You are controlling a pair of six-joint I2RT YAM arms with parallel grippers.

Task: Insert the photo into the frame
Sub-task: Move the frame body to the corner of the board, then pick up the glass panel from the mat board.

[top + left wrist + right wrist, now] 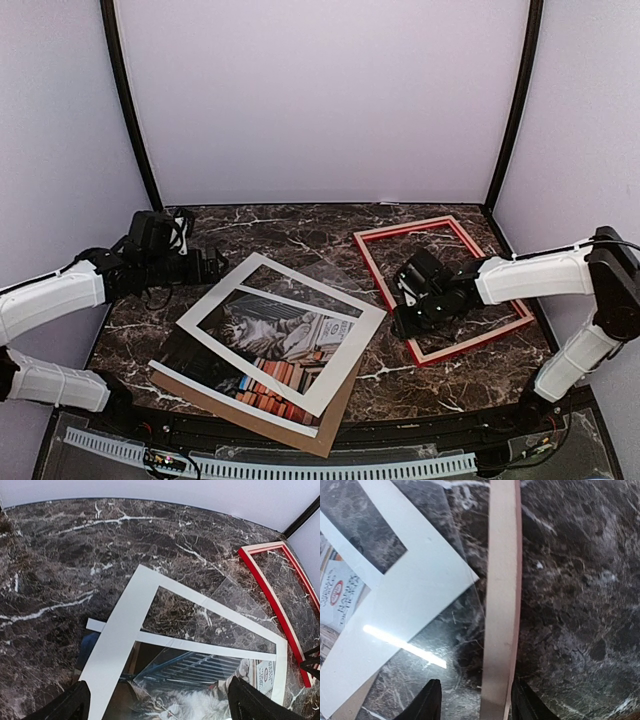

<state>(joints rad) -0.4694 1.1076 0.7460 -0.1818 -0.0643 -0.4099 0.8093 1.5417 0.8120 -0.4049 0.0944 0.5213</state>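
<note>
The cat photo (268, 335) lies face up at the centre left of the marble table, partly covered by a skewed white mat (340, 365). The red frame (420, 227) lies flat and empty at the right. My right gripper (403, 315) hangs over the frame's left rail. In the right wrist view that pale rail (501, 580) runs between the parted fingers of the gripper (477, 702), with a gap on the left side. My left gripper (222, 268) is open by the mat's far-left edge. In its wrist view the gripper (160, 706) spans the photo (190, 700) without touching it.
A brown backing board (318, 440) lies under the photo at the near edge. A clear sheet (235, 605) lies across the mat's (125, 625) right corner, close to the frame (272, 600). Walls enclose the table on three sides.
</note>
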